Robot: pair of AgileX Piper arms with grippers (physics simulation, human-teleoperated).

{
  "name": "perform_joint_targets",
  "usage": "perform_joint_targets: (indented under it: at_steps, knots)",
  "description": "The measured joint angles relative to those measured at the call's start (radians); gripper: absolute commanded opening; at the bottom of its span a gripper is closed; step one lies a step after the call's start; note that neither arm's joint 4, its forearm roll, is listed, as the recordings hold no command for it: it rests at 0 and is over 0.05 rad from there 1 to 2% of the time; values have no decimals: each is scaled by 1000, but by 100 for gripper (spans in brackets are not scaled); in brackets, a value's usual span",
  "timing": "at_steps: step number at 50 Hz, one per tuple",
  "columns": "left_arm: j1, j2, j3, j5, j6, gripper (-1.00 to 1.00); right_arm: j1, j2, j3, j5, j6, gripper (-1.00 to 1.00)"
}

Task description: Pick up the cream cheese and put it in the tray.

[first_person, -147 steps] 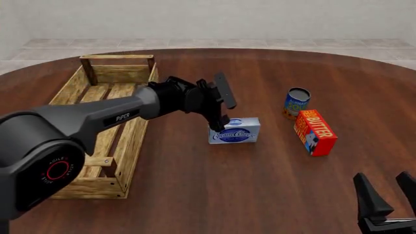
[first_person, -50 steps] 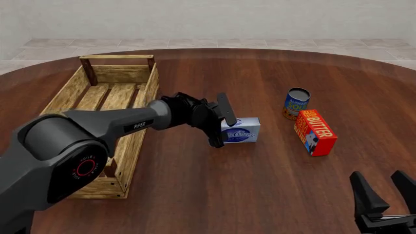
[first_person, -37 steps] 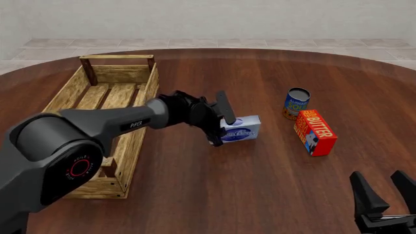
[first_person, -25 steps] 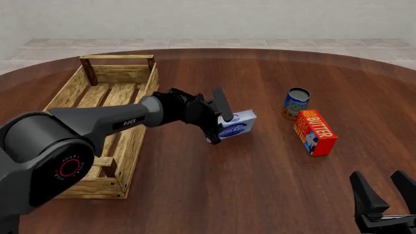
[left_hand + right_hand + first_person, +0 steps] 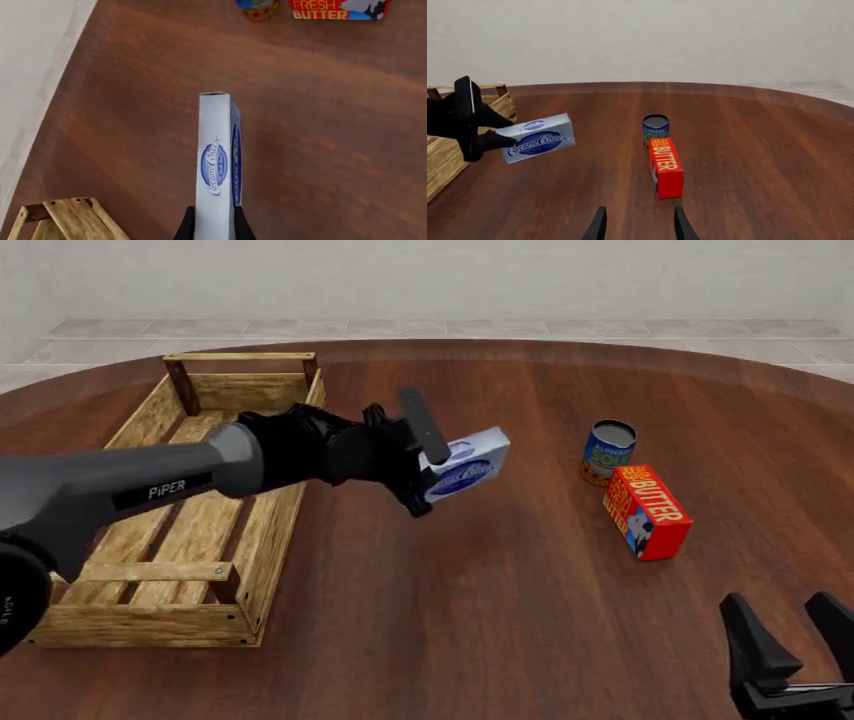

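Observation:
The cream cheese (image 5: 467, 464), a pale blue-and-white box with a dark blue oval logo, hangs tilted above the table, held at one end by my left gripper (image 5: 419, 462), which is shut on it. The left wrist view shows the box (image 5: 217, 160) edge-on between the two fingers, and the right wrist view shows it (image 5: 538, 138) in the air beside the left gripper (image 5: 471, 120). The tray (image 5: 186, 502), a long wooden slat crate, lies at the left, just left of the held box. My right gripper (image 5: 798, 650) stands open at the near right, holding nothing.
A red-orange butter box (image 5: 646, 510) lies on the table at the right, with a small blue can (image 5: 609, 450) standing just behind it. The table is a round dark wooden top; pale floor tiles and a wall lie beyond its far edge.
My left gripper closed on the cream cheese, lifted it off the table and carried it left toward the tray, tilting it. The right gripper has stayed put.

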Motion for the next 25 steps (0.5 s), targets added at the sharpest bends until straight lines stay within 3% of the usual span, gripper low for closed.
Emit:
perform_joint_targets:
  at_steps: [13,25]
  knots:
    - [32,-106,84,-51,-63,-100,0,2,0,0,-6,100]
    - [68,-179,100,-41,-120,-100,1,11,0,-7,-13,100]
